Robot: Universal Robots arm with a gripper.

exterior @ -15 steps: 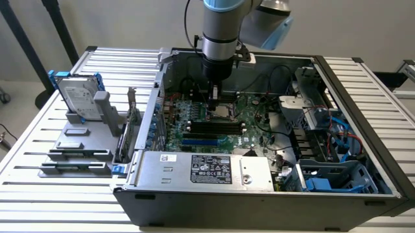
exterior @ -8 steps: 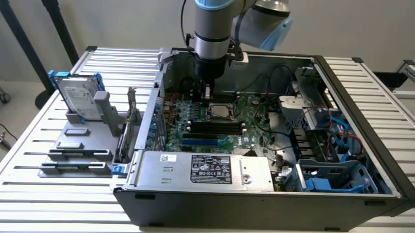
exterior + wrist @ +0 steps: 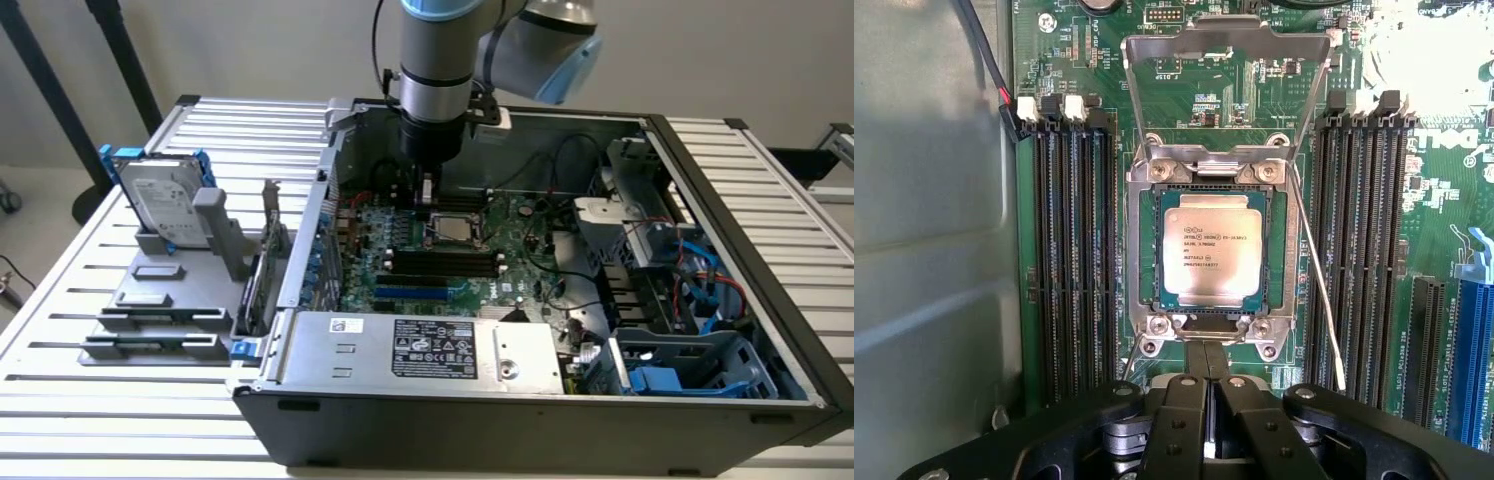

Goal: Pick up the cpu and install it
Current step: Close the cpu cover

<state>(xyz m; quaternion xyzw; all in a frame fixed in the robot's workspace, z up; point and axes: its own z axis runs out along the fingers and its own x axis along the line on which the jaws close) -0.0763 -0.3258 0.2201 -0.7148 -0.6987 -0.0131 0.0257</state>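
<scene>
CPU (image 3: 1211,247), a small flat square chip with a dull silver-grey metal top, is sitting in its socket!
The open dark grey computer case (image 3: 747,200) holds the green motherboard (image 3: 1374,250), and the socket's metal load plate (image 3: 1226,70) stands flipped up. The black gripper (image 3: 1206,365) is clenched, fingers pressed together on nothing, just beside the socket's edge. White slatted table (image 3: 80,400) underneath, pale wall behind.

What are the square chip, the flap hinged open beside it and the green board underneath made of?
The cpu: top looks like dull silver-grey metal, matte, with printed lettering. The flap: thin sheet metal, probably steel, judging by its pale grey sheen and bent edges. The board: glossy green circuit board, likely a lacquered fibreglass laminate, dotted with small soldered parts.
</scene>
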